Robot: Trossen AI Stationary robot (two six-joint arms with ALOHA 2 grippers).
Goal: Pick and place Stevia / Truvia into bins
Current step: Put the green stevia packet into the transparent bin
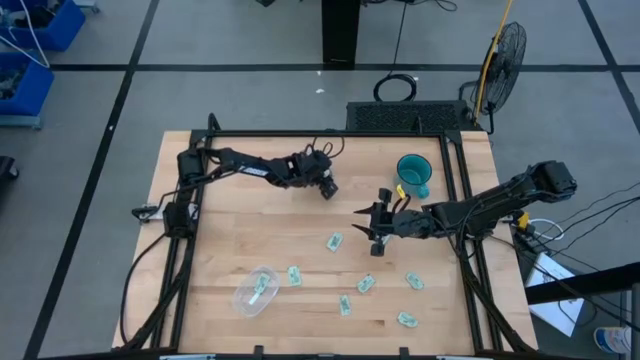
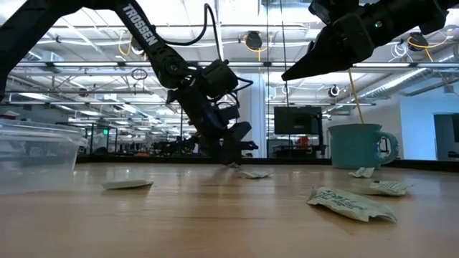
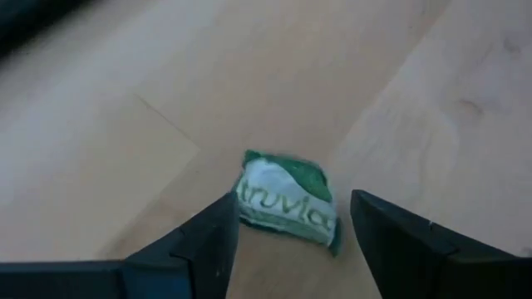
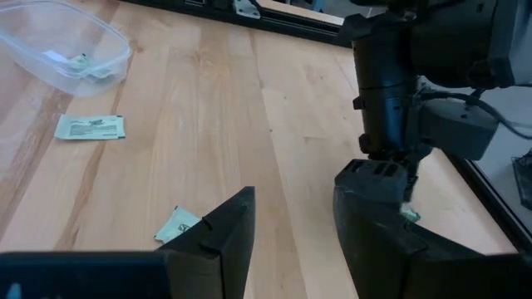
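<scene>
A sachet (image 3: 288, 198) reading "truvia" lies on the table between the left gripper's (image 3: 291, 241) wide-open fingers, seven more lie loose, one sits in the bin (image 1: 254, 290), and the right gripper (image 1: 372, 222) hovers open.

Floor: grey smooth floor (image 1: 230, 95) crossed by dark straight lines.
Furniture: light wooden slatted table top (image 1: 260, 220) in a black metal frame; blue plastic crates (image 1: 30, 45) at the far left corner.
Fan: black round wire-caged fan (image 1: 505, 55) on a yellow pole.
Ceiling: exposed white beams and pipes (image 2: 215, 68), brightly lit.
Screen: dark flat monitor (image 2: 297, 120) beyond the table.
</scene>
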